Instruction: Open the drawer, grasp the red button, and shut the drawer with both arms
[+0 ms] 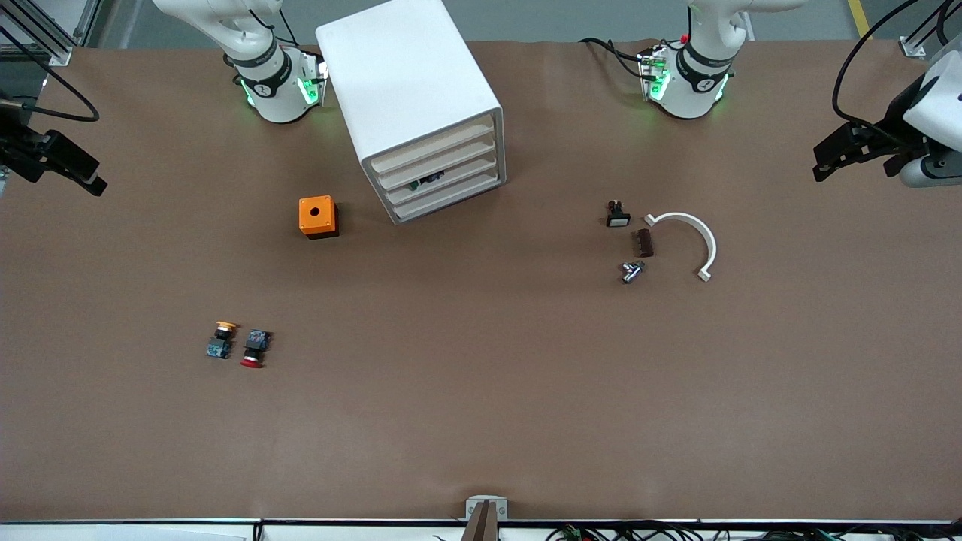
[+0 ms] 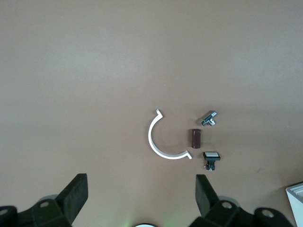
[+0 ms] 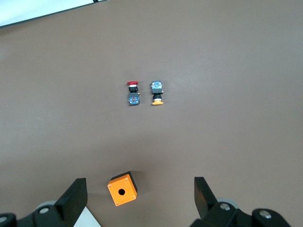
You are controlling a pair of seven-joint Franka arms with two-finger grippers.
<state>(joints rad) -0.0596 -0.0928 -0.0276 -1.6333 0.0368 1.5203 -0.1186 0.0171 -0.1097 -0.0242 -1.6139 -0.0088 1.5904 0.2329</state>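
Drawer (image 1: pixel 440 164): second down in white cabinet (image 1: pixel 409 83), shut. Red-capped button (image 1: pixel 254 348): lying on the table near the front camera toward the right arm's end, just beside a yellow-capped button (image 1: pixel 221 340). Orange cube (image 1: pixel 317 216): beside cabinet. Left gripper (image 1: pixel 857 150), right gripper (image 1: pixel 56 161): fingers wide, empty, waiting at the table's ends.

The tabletop (image 1: pixel 481 391) is covered in a matt brown, paper-like sheet, smooth and without shine. The cabinet (image 1: pixel 409 83) looks like smooth white plastic with a soft satin finish, and the orange cube (image 1: pixel 317 216) is matt plastic too. The small T-shaped fitting (image 1: pixel 632 271) gleams like bare metal, beside a smooth white plastic arc (image 1: pixel 695 237).
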